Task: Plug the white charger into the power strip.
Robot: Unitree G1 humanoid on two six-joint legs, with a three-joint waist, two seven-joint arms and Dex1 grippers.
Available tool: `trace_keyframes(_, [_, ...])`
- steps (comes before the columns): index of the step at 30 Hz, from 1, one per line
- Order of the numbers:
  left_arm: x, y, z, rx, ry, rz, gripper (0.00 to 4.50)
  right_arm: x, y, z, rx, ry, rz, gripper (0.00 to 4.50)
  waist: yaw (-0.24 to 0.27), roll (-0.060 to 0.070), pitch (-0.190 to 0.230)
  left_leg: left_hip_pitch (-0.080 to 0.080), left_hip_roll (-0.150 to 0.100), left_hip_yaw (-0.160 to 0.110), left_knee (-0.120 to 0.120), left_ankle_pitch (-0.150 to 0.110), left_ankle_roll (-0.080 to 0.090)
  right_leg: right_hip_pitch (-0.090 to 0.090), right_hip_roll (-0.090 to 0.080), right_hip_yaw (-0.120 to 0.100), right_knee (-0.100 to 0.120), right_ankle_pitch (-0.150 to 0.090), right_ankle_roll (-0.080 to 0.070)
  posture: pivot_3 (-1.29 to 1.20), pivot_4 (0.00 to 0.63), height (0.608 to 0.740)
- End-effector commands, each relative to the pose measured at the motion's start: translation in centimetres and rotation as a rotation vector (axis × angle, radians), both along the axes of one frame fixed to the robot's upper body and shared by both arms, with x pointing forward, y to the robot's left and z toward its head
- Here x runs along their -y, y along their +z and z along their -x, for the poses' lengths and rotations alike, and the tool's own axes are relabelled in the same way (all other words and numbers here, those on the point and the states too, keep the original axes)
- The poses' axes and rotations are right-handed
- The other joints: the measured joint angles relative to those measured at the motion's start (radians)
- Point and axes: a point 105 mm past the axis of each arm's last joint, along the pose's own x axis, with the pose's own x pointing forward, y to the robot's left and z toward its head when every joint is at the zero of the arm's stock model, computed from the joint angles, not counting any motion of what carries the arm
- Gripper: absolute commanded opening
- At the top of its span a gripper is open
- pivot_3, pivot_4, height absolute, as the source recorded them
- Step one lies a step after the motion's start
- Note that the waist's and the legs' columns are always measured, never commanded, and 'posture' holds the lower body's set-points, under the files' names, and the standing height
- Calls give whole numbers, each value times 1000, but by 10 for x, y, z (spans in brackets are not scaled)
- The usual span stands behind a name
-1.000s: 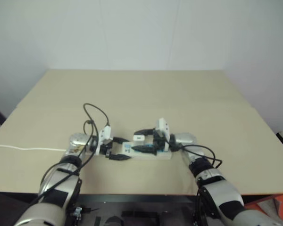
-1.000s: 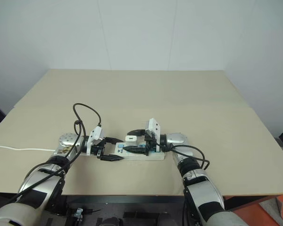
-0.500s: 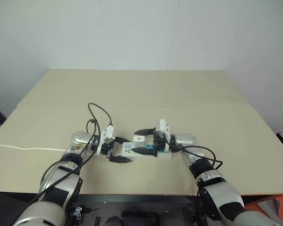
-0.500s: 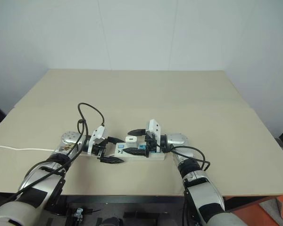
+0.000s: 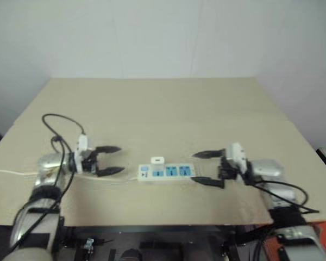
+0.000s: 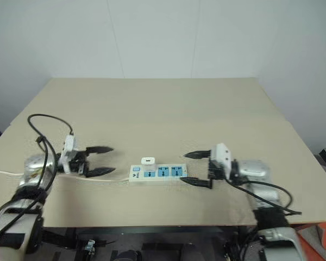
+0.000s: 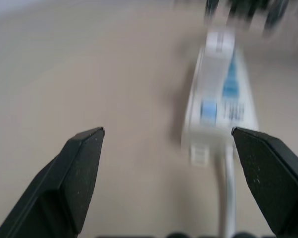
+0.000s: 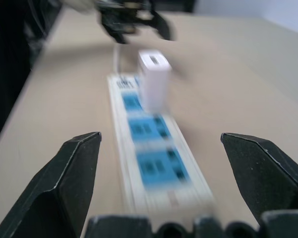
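White charger standing in power strip, both end effectors wide open, empty

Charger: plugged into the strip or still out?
Plugged in. The charger stands upright on the strip, on the socket nearest the cord end, with both claws apart from it.

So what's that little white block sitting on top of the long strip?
That is the white charger, standing upright on the power strip over the socket nearest the cord end. Two blue sockets beside it are bare. Its prongs and the socket under it are covered, so they cannot be seen.
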Motion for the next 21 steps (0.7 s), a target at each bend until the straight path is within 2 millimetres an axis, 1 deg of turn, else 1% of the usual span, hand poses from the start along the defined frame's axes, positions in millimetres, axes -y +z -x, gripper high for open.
trace_keyframes(1, [-17,-1,9,13,24,-75,4471,19,15,6,54,-30,60,4500,4,0,1,0,0,0,0,0,0,0,0,0,0,-1,2,0,150,740])
trace_keyframes(4, [-23,0,16,20,46,-72,4471,34,16,11,91,-62,125,4500,15,0,2,0,0,0,0,0,0,0,0,0,0,-2,4,0,150,740])
trace_keyframes(7, [-24,-2,19,28,75,-73,4471,40,16,15,78,-78,134,4500,25,0,2,-1,0,1,0,0,0,0,0,0,-1,-2,4,0,150,740])
trace_keyframes(10, [-20,-3,20,30,87,-67,4471,42,15,16,72,-90,136,4500,27,0,2,-1,0,1,0,0,0,1,-1,0,-1,-2,3,0,150,740])
trace_keyframes(15, [-9,1,8,54,170,-31,4471,44,13,14,67,-135,145,4500,28,0,2,0,0,1,1,0,0,1,0,0,-1,-2,4,0,150,740])
trace_keyframes(18, [-4,-1,7,75,195,-49,4471,43,12,16,73,-140,148,4500,27,0,2,0,0,1,1,0,0,1,0,0,-1,-2,3,0,150,740])
trace_keyframes(21, [0,-2,6,57,205,-42,4471,43,13,21,80,-148,146,4500,27,0,2,-1,0,1,1,0,0,1,0,0,-1,1,-1,0,150,740])
